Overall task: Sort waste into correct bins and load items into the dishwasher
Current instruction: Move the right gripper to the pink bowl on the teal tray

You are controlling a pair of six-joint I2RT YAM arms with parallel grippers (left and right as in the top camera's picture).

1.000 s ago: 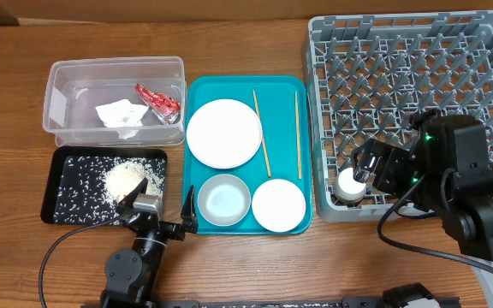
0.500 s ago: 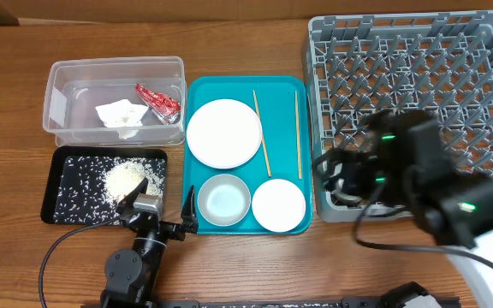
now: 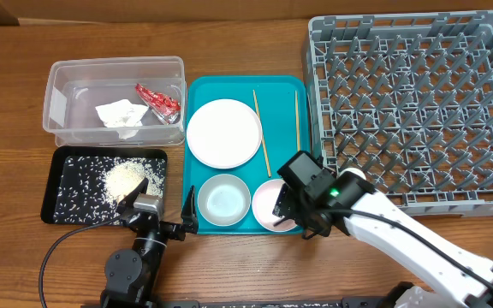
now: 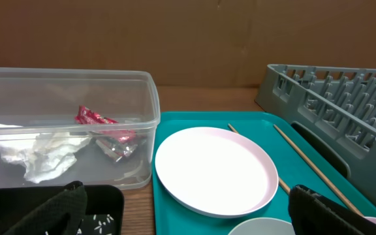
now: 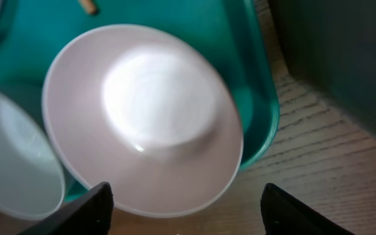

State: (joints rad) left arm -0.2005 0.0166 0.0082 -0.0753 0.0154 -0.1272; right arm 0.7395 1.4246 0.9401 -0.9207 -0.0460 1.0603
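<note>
Bowl (image 5: pixel 142 117) at the right front corner of the teal tray (image 3: pixel 199 90), directly beneath my right gripper (image 5: pixel 187 189); the fingers are spread wide over its near rim and hold nothing; whether they touch it I cannot tell. Second bowl (image 3: pixel 223 199) just beside it to the left; plate (image 3: pixel 223 133) behind both; two chopsticks (image 3: pixel 261 133) lying lengthwise on the tray's right half, apart from each other. My left gripper (image 4: pixel 185 202) is raised near the table's front edge, jaws wide, empty. Tub (image 3: pixel 58 68) holds the wrapper (image 3: pixel 158 100) and napkin (image 3: pixel 120 113); black tray (image 3: pixel 54 184) holds the rice (image 3: pixel 127 177); rack (image 3: pixel 418 94) stands to the right of the teal tray.
</note>
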